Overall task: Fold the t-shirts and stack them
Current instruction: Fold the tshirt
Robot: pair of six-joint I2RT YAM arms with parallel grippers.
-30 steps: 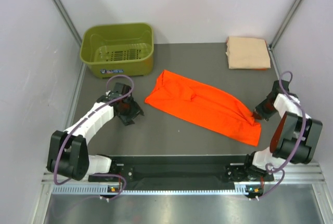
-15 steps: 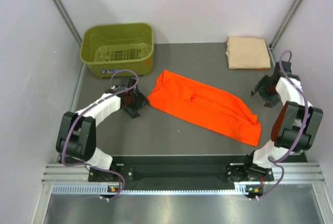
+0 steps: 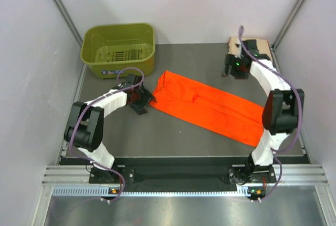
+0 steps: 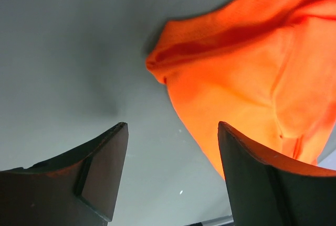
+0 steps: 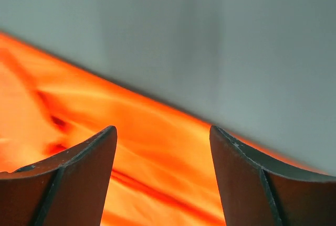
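The bright orange t-shirt (image 3: 210, 108) lies as a long folded strip, slanting across the table from back left to front right. The pale peach-tan t-shirt (image 3: 264, 46) sits folded in the back right corner, partly hidden by my right arm. My left gripper (image 3: 143, 100) is open, low at the orange shirt's left corner (image 4: 247, 79), and holds nothing (image 4: 173, 126). My right gripper (image 3: 233, 71) hovers open between the two shirts. In the right wrist view the orange cloth (image 5: 105, 131) shows blurred behind the empty open gripper (image 5: 163, 129).
An olive-green plastic basket (image 3: 118, 27) stands empty at the back left. Slanted metal frame posts (image 3: 60, 6) rise at both back corners, and light walls close in the table's sides.
My right gripper opened, let go of the orange shirt's right end and swung back toward the peach shirt. My left gripper slid right to the orange shirt's left corner.
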